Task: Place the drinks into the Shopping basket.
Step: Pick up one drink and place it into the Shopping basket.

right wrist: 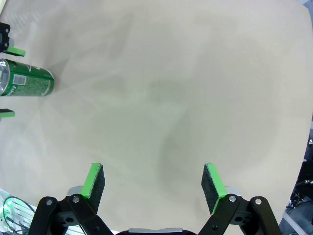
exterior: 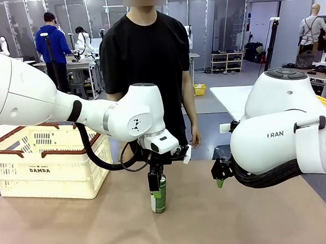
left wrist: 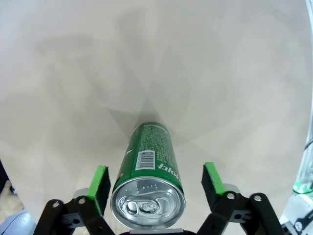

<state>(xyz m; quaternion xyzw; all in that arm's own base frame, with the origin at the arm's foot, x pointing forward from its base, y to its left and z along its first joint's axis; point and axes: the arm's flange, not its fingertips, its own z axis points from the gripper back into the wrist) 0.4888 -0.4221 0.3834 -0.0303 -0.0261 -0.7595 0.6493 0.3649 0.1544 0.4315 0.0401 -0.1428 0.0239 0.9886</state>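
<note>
"Where's the green can [left wrist: 151, 152]?"
"Upright mid-table [exterior: 248, 221], between the left gripper's [left wrist: 156, 181] spread pads [left wrist: 100, 183]. Not clamped; one pad stands clear."
"The right gripper [right wrist: 154, 188]?"
"Wide open over bare tabletop, holding nothing. Farther back, left, sits the Shopping basket [exterior: 51, 170]; a person [exterior: 149, 58] stands beyond."

We read "DAMDA" on the side of the Shopping basket [exterior: 57, 178]; far right of the basket, "RAN" marks the right arm [exterior: 285, 133].
</note>
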